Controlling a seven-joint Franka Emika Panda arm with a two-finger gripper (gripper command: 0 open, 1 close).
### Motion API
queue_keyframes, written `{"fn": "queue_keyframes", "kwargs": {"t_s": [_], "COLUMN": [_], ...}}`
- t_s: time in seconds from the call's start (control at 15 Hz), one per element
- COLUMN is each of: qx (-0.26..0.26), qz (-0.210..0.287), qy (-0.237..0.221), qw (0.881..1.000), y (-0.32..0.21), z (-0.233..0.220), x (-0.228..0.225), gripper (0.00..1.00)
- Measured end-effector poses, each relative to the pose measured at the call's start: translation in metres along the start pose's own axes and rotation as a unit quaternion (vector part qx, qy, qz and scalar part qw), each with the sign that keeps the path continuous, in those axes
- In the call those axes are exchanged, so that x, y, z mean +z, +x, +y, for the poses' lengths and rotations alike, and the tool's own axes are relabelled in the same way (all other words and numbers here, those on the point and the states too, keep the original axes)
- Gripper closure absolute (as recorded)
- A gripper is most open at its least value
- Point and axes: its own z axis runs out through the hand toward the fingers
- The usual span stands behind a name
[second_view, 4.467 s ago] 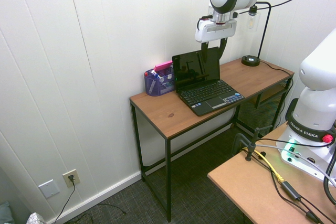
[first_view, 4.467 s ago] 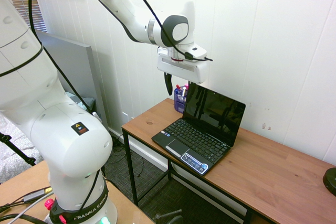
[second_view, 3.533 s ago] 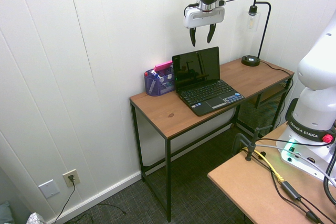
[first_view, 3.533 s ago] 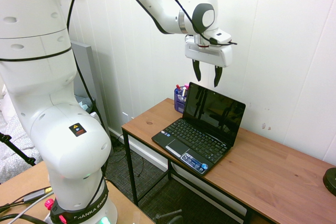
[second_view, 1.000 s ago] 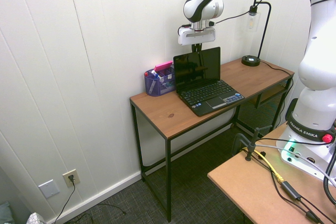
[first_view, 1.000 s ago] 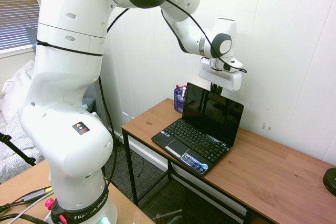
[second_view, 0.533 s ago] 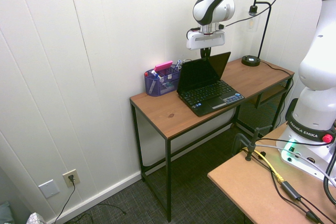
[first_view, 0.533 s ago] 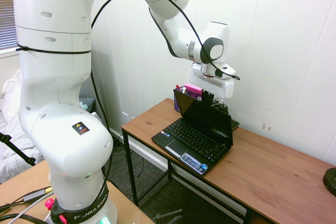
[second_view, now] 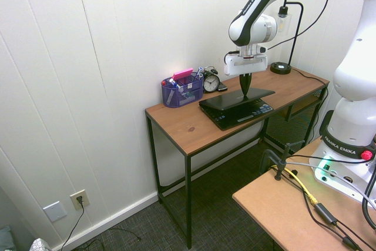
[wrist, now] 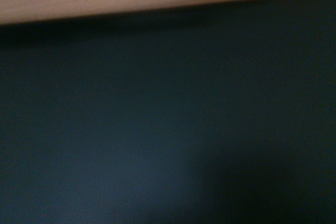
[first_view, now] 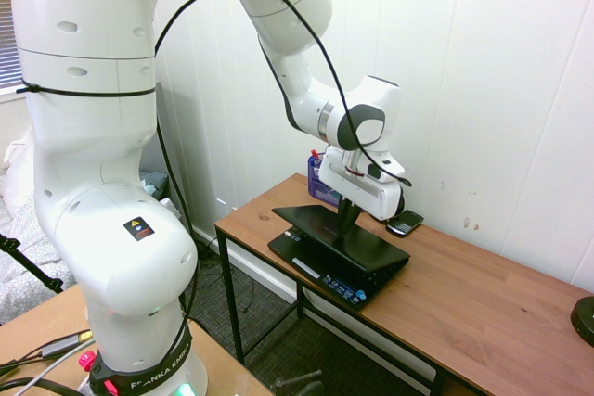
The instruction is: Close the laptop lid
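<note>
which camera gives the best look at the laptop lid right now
The first exterior view: the laptop lid shows as a whole black panel, nearly shut, with the gripper pressing on it. The second exterior view shows it smaller and edge-on. The wrist view shows only a blurred dark surface.

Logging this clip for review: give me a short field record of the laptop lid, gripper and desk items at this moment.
lid: thin black laptop lid, nearly flat, small gap left above the keyboard base
gripper: white arm's gripper pressing on the lid's back, fingers together
desk: wooden desk with black frame
behind laptop: small black phone, blue mesh pen holder, black alarm clock
</note>
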Motion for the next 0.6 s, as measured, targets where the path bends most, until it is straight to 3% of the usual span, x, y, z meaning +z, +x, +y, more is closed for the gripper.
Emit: {"fn": "queue_keyframes", "kwargs": {"t_s": [0.27, 0.6], "qx": [0.001, 0.000], "qz": [-0.012, -0.009], "qy": [-0.010, -0.005], "qw": [1.000, 1.000], "y": [0.006, 0.010], "z": [0.002, -0.003], "x": [0.020, 0.013], "gripper": [1.00, 1.00]}}
